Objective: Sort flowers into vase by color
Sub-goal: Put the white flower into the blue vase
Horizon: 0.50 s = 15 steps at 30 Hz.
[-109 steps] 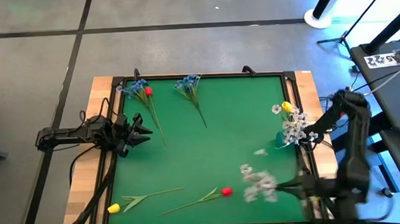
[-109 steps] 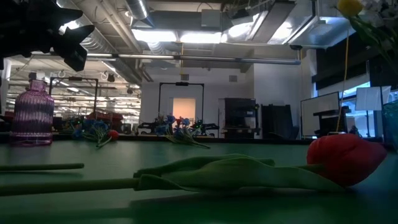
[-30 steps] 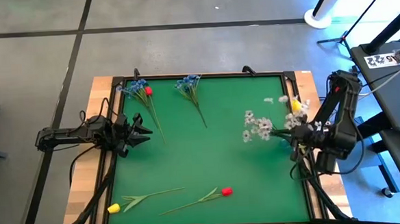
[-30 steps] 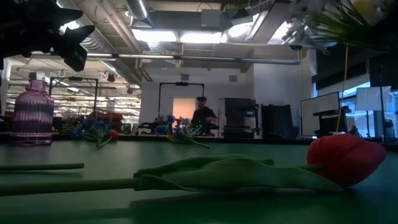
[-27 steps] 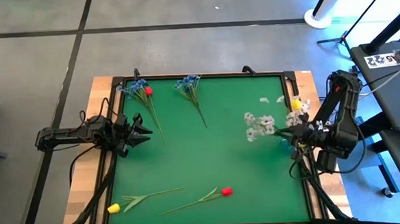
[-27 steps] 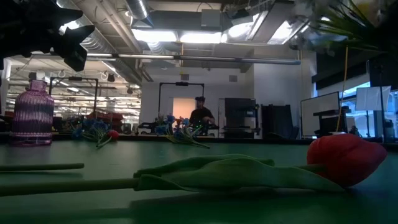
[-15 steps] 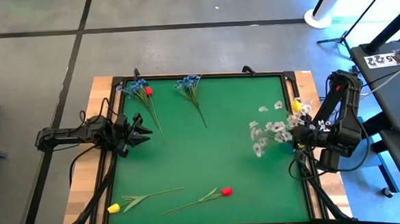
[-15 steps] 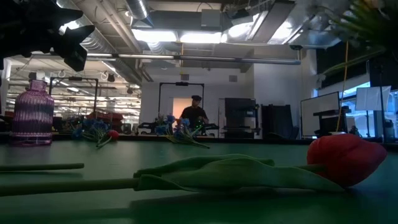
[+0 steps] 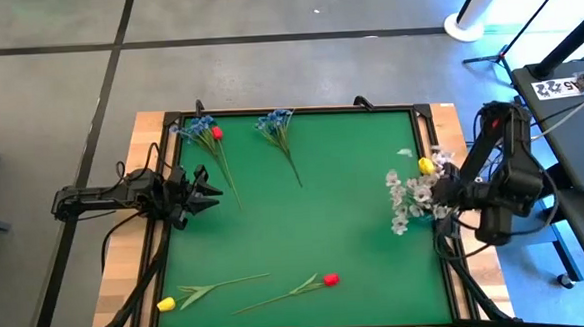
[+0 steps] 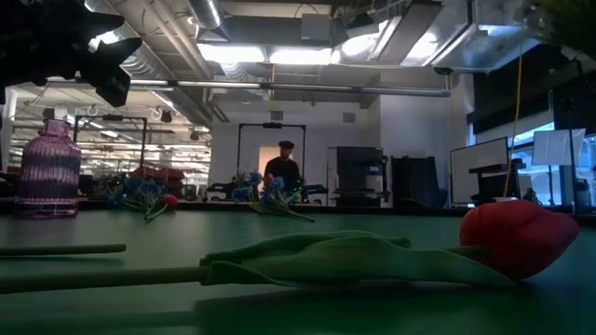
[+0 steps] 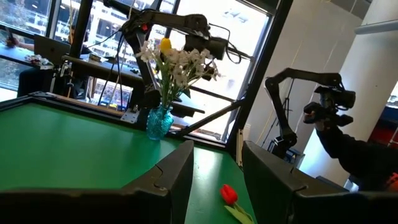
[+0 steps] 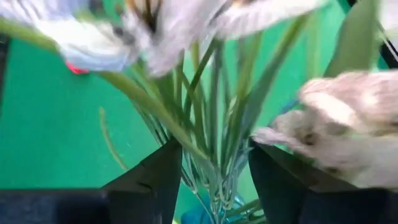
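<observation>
Beyond table (low view): person [image 10: 279,167]

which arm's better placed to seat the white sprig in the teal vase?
Right. The right gripper is over the teal vase with the white sprig between its fingers; the left gripper waits at the opposite edge.

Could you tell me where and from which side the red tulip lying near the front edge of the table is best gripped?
Grip the red tulip on its thin green stalk, just behind the bud, coming straight down from above: it lies flat and apart from the other stems.
</observation>
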Each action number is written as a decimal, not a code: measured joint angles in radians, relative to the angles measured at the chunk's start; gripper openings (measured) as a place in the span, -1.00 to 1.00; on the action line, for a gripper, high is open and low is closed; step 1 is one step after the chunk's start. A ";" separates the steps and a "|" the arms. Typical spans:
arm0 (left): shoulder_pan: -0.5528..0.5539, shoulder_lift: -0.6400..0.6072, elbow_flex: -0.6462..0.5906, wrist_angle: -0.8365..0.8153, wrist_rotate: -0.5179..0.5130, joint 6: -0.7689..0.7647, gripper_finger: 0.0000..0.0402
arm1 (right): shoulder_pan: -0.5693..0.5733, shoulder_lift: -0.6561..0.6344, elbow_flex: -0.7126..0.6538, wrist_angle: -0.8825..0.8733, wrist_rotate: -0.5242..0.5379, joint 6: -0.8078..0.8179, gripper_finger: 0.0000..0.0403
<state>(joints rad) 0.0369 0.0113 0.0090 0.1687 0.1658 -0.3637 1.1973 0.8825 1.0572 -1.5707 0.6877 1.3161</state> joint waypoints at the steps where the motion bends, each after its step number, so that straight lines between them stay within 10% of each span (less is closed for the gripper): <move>1: 0.000 0.000 0.000 0.000 0.000 0.000 -0.34 | 0.000 -0.013 0.008 0.000 0.001 -0.012 -0.07; 15: 0.000 0.000 0.000 0.000 0.000 0.000 -0.34 | 0.000 -0.286 0.089 -0.002 -0.201 0.022 -0.07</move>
<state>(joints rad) 0.0372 0.0113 0.0090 0.1688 0.1658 -0.3637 1.1973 0.5960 1.1459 -1.5729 0.4864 1.3381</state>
